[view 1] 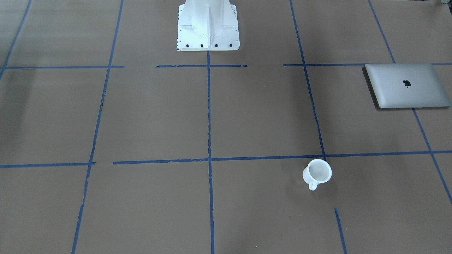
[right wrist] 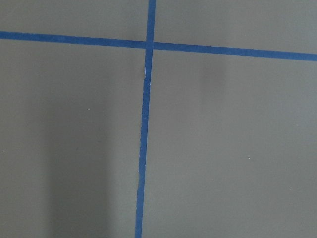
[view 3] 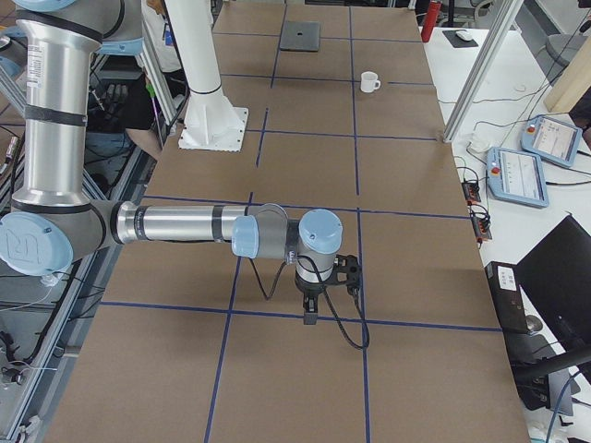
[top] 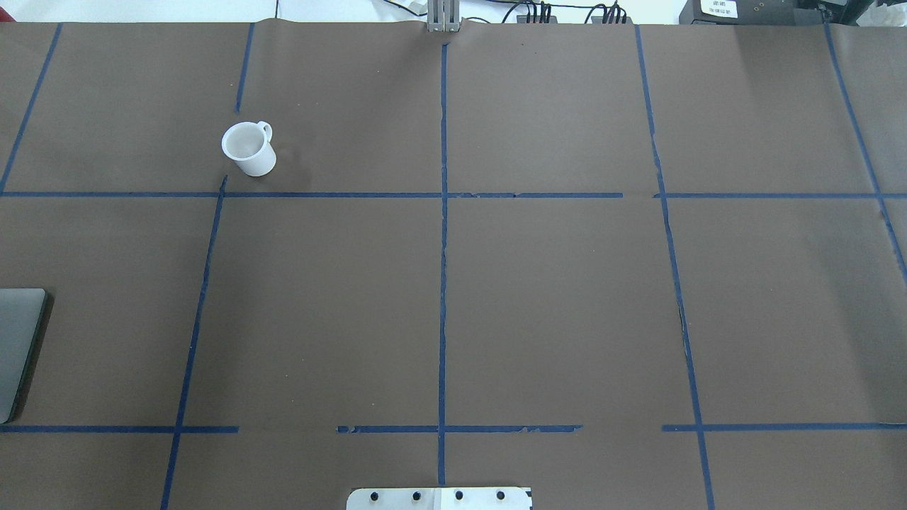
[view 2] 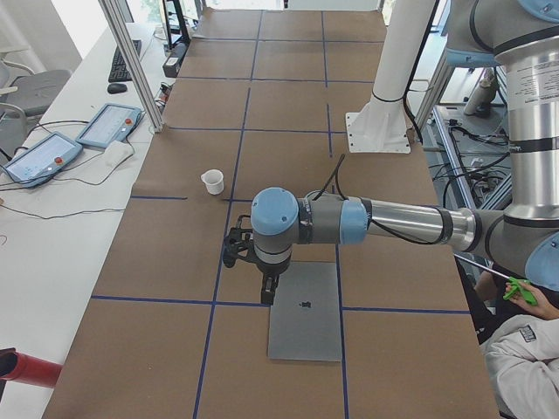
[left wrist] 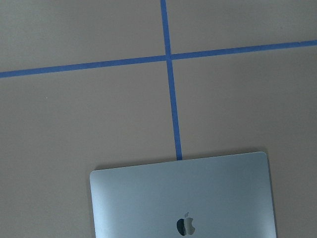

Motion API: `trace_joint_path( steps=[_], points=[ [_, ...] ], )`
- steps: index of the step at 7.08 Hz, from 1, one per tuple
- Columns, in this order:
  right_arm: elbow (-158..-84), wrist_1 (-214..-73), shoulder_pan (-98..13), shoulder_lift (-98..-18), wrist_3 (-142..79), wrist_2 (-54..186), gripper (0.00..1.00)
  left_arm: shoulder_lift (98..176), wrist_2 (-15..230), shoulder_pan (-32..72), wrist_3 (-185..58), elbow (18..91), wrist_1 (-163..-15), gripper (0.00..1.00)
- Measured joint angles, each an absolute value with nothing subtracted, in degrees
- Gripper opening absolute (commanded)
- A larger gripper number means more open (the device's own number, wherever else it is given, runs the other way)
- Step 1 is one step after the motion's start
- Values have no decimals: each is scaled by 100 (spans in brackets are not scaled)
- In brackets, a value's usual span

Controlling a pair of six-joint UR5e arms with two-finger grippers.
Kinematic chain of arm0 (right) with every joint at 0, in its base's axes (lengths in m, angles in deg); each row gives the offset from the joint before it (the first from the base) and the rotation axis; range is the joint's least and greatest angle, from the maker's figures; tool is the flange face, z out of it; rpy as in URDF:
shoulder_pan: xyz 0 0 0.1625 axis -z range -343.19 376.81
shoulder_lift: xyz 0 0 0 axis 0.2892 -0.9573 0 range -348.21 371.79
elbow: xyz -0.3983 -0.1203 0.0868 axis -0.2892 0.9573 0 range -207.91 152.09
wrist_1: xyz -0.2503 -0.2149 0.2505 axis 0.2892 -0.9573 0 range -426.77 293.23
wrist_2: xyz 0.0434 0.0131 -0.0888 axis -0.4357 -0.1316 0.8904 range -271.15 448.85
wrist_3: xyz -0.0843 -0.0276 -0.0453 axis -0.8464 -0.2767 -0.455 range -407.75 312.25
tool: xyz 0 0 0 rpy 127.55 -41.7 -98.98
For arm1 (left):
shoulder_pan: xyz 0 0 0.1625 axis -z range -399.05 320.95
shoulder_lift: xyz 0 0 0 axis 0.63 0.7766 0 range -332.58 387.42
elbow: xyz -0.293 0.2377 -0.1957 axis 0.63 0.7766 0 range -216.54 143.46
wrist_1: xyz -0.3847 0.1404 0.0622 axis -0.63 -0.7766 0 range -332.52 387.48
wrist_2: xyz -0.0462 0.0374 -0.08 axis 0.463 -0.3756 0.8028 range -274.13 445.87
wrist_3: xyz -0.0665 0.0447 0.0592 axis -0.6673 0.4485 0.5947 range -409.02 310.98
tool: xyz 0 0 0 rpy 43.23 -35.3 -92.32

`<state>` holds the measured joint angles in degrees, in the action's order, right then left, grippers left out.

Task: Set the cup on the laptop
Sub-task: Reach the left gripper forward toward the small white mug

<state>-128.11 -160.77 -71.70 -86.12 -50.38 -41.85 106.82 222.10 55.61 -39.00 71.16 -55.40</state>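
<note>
The small white cup [view 1: 317, 172] stands upright on the brown table, its handle toward the operators' side; it also shows in the overhead view [top: 248, 147] and both side views [view 2: 212, 182] [view 3: 369, 82]. The closed silver-grey laptop [view 1: 406, 85] lies flat near the table's left end [top: 18, 347] [view 2: 306, 312] [view 3: 300, 36] [left wrist: 183, 198], well apart from the cup. My left gripper [view 2: 268, 292] hangs above the laptop's far edge. My right gripper [view 3: 312, 312] hangs over bare table near the other end. I cannot tell whether either is open or shut.
The white robot pedestal [view 1: 208, 24] stands at mid-table on the robot's side. Blue tape lines [top: 443, 248] grid the brown surface. Teach pendants [view 2: 44, 153] [view 3: 522, 171] and an aluminium post [view 2: 131, 61] sit beyond the far table edge.
</note>
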Motion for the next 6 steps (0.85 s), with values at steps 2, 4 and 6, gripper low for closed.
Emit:
trace_joint_path(
  steps=[2,4,6],
  points=[
    [-12811,-16079,-7169,-8612,-5038,-4185,100,10671,22202,5560,-3898,7137,-5548,100],
    [-12811,-16079,-7170,-8612,-5038,-4185,100,10697,22100,5536,-3902,7153,-5561,100],
    [-12811,-16078,-7170,-8612,-5038,-4181,100,10771,22048,5517,-3876,7110,-5827,100]
  ],
)
